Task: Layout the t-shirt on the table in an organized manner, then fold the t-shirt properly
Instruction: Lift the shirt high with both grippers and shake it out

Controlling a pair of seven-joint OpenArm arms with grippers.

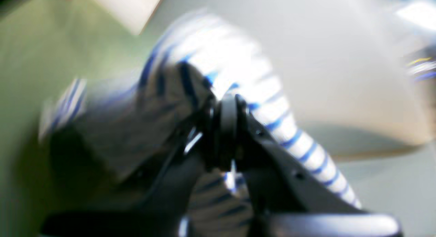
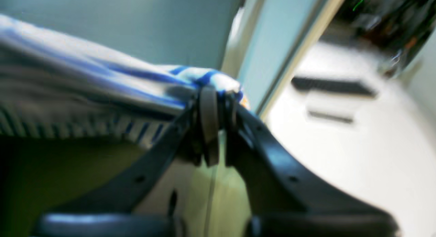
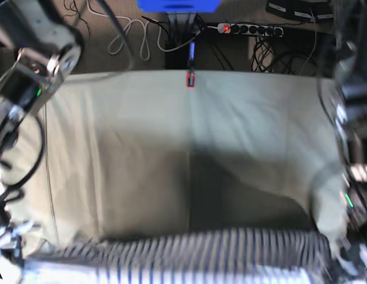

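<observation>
The t-shirt [image 3: 189,251], white with thin blue stripes, hangs stretched in a wide band across the near edge of the table [image 3: 189,130] in the base view, blurred by motion. In the left wrist view my left gripper [image 1: 226,104] is shut on a bunched edge of the t-shirt [image 1: 238,66], and striped cloth drapes on both sides of the fingers. My right gripper [image 2: 218,93] is shut on another bunched edge of the t-shirt [image 2: 85,83], with the cloth running off to the left. Both grips are held above the pale green table.
A red clamp [image 3: 190,78] sits at the middle of the table's far edge. Behind it on the floor lie a power strip [image 3: 248,28], tangled cables [image 3: 124,35] and a blue object [image 3: 177,5]. Arm links stand at the table's left [image 3: 29,65] and right [image 3: 352,148] sides.
</observation>
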